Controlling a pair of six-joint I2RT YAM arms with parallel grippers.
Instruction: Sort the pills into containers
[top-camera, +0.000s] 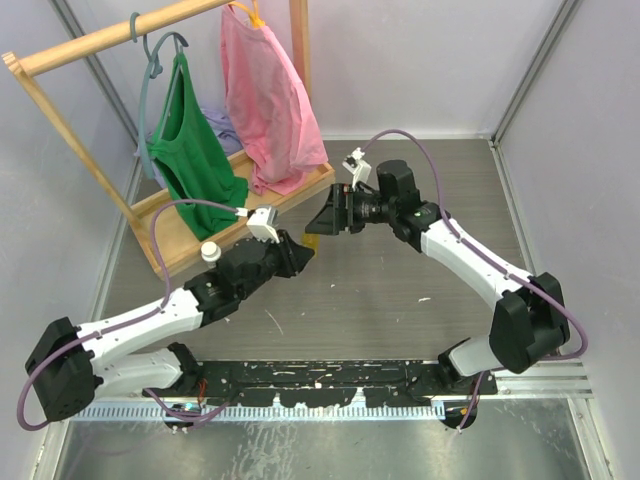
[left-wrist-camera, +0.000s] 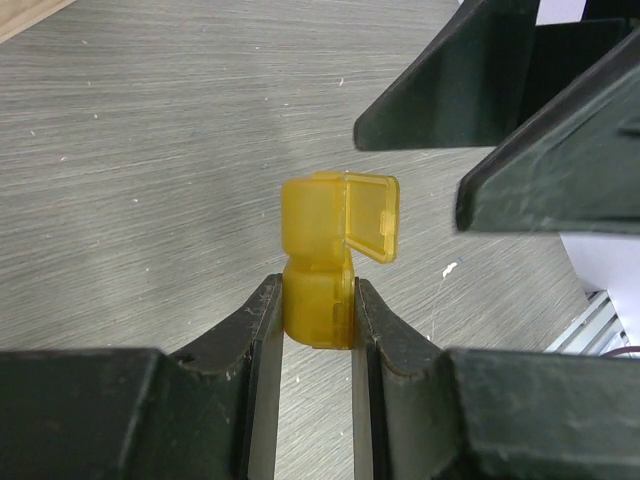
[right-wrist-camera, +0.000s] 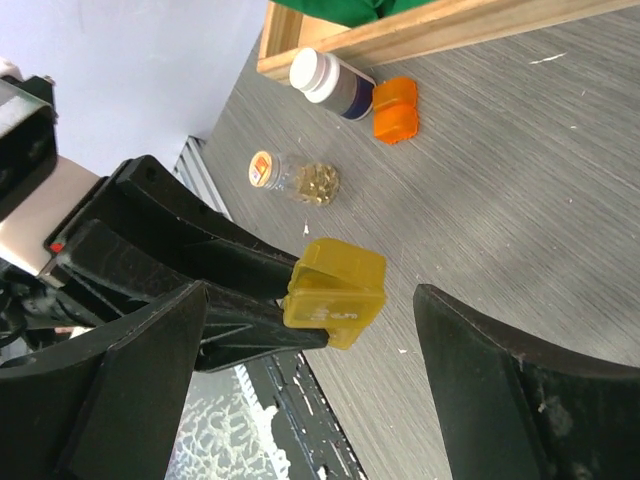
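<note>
The yellow two-cell pill box (left-wrist-camera: 318, 250) is held off the table by my left gripper (left-wrist-camera: 317, 300), whose jaws are shut on its lower cell. The upper cell's lid (left-wrist-camera: 372, 215) stands ajar. In the right wrist view the pill box (right-wrist-camera: 335, 290) sits between the spread fingers of my right gripper (right-wrist-camera: 312, 290), which is open and does not touch it. The right gripper's dark fingers (left-wrist-camera: 450, 90) show just beyond the box in the left wrist view. Both grippers meet mid-table (top-camera: 310, 235). Yellow pills fill a clear bottle (right-wrist-camera: 295, 177) standing upright.
A white-capped bottle (right-wrist-camera: 330, 80) and an orange pill box (right-wrist-camera: 396, 110) lie by the wooden base (right-wrist-camera: 420, 30) of a clothes rack. The rack (top-camera: 190, 150) holds green and pink garments at the back left. A black rail (top-camera: 320, 380) runs along the near edge.
</note>
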